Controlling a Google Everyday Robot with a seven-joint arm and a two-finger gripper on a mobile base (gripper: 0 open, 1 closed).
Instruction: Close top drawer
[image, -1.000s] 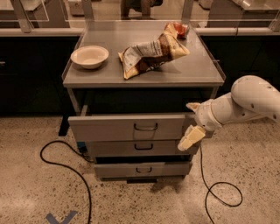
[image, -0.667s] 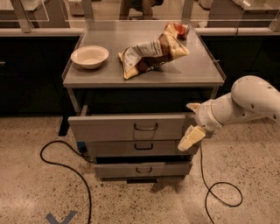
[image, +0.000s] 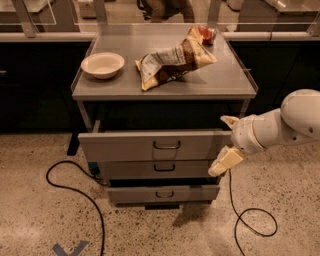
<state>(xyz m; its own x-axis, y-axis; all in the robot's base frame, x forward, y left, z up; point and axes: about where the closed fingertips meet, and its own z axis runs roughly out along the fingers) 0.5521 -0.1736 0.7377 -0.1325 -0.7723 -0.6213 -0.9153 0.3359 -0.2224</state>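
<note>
On the speckled floor at the far left a black cable (image: 75, 196) loops toward the cabinet, with a blue tape mark (image: 69, 248) at its six o'clock. The grey metal cabinet's flat top (image: 225, 86) carries a shallow white bowl (image: 102, 65) on its left part. At the bowl's three o'clock lies a crumpled brown-and-cream snack bag (image: 172, 62), and a small red-topped packet (image: 206, 34) sits at the bag's one o'clock. Beneath the top, the wide shallow grey top drawer (image: 120, 146) stands pulled out, with a dark gap behind its broad front panel and a small dark wire handle (image: 167, 145) at its centre. The narrower grey middle drawer (image: 130, 170) and grey bottom drawer (image: 132, 194) sit at its six o'clock. My cream two-finger gripper (image: 220, 145) is at the right end of that top panel, so the drawer stretches away from it toward nine o'clock, the handle well apart from me. My fingers are spread wide and hold nothing: one points up at twelve by the panel's upper corner and the other hangs at six by the lower corner. I cannot tell whether either touches the metal. My white rounded arm (image: 287, 122) runs off toward three o'clock, and a second thin black cable (image: 252, 220) curls on the floor at its six.
</note>
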